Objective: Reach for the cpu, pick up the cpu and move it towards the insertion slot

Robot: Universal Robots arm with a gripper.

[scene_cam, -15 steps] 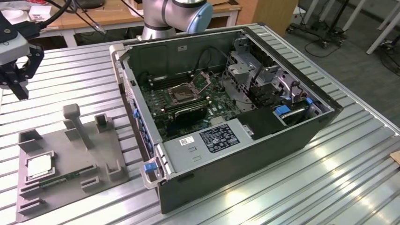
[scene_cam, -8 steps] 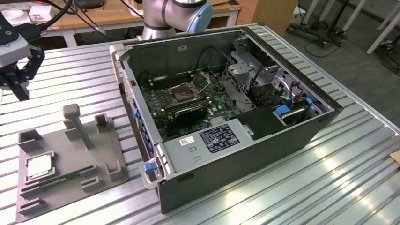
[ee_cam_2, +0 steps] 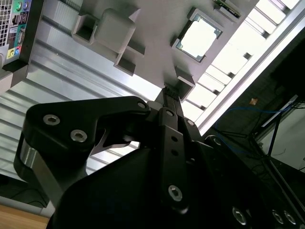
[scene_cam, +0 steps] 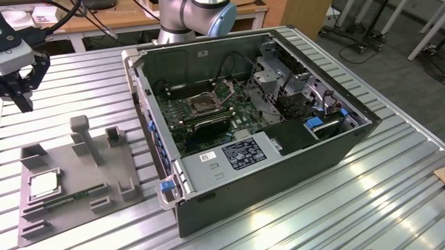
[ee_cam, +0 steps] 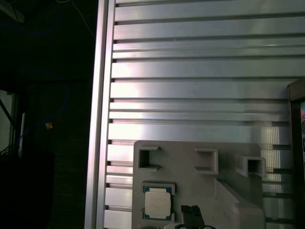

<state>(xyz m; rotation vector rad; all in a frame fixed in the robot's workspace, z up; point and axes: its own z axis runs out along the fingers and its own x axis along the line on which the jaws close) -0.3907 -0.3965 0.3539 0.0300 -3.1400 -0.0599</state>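
Ribbed metal desk (scene_cam: pixel 90 78) carries a grey tray (scene_cam: pixel 78 172) and an open computer case (scene_cam: pixel 313 156). In the exterior view the pincer (scene_cam: pixel 24 107), pressed together and empty, hangs at 12 o'clock of the cpu (scene_cam: pixel 43 185), which lies in the tray. The insertion slot (scene_cam: pixel 204 104) sits inside the case, at the pincer's 3 o'clock.

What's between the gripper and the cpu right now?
In the exterior view, only bare slatted table and a raised corner bracket of the grey tray separate the gripper from the cpu.
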